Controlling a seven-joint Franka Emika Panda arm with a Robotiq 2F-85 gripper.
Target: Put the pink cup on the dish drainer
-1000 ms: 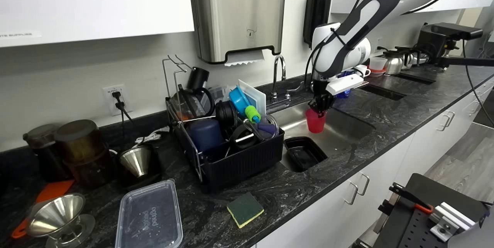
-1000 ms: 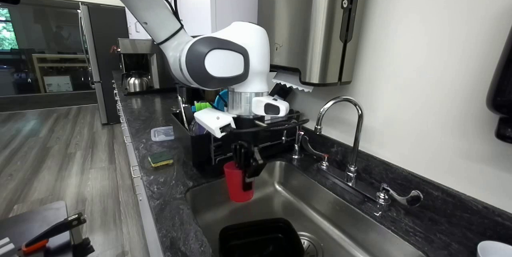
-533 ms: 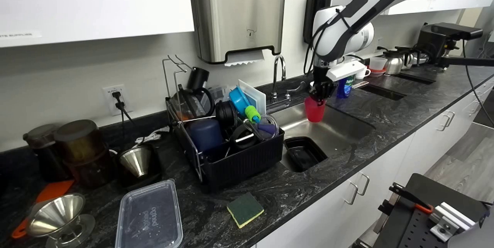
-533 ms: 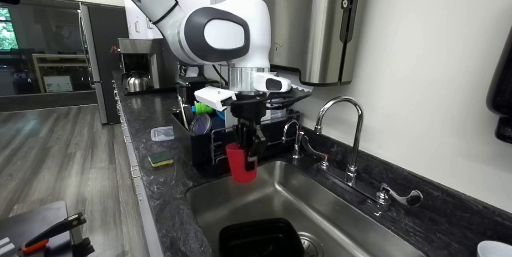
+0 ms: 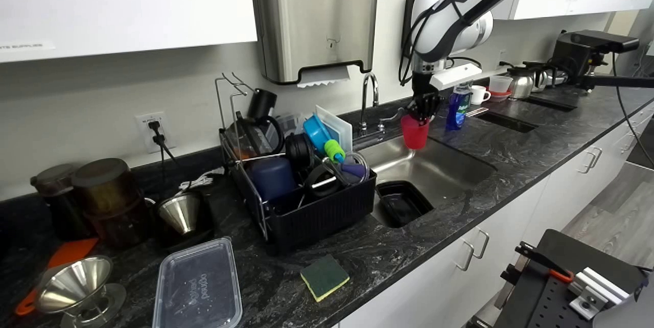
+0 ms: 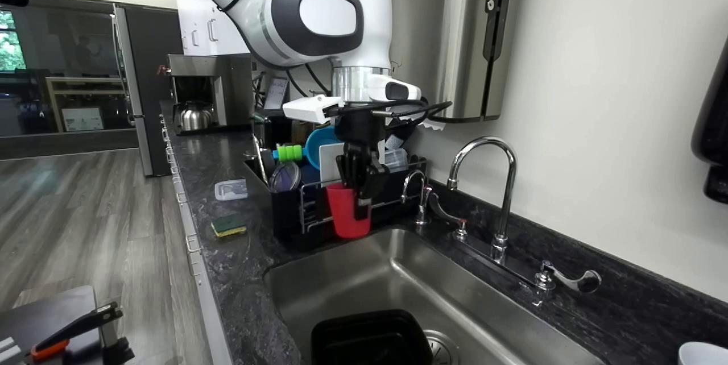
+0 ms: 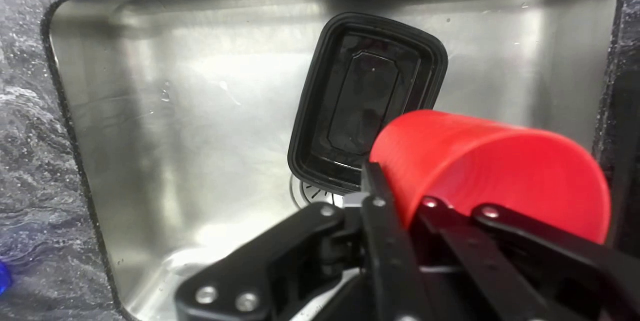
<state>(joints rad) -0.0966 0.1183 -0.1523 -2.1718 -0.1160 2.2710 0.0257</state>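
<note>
The claw (image 6: 359, 204) pinches the pink cup (image 5: 414, 135) by its wall, one finger apparently inside, probably because that thin edge is easy to clamp. The cup hangs mouth-up over the sink (image 5: 452, 165), near the dish drainer (image 5: 323, 212), seemingly held high to clear its side.

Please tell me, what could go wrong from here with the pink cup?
The gripper pinches the pink cup by one side of its wall, so it may twist or drop into the sink. The dish drainer looks crowded, so the cup could knock the bright blue item or tip over.
</note>
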